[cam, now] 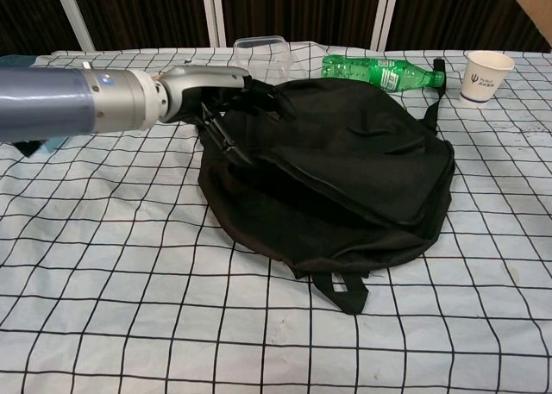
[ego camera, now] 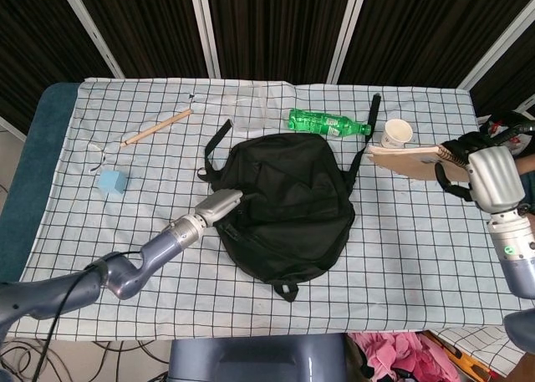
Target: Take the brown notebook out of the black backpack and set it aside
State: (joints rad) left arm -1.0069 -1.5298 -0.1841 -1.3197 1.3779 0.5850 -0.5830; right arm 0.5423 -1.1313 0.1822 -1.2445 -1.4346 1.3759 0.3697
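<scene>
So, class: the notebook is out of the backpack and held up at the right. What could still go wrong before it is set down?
1. The right hand holds the brown notebook by its spiral end only, in the air; it might slip or droop.
2. The paper cup stands right beside the notebook's far edge, so lowering it there could tip the cup.
3. The left hand rests at the black backpack; pulling away could drag it.

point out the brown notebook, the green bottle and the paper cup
brown notebook [ego camera: 411, 160], head view, on its cover
green bottle [cam: 379, 69], chest view, on its body
paper cup [cam: 486, 73], chest view, on its side wall
</scene>
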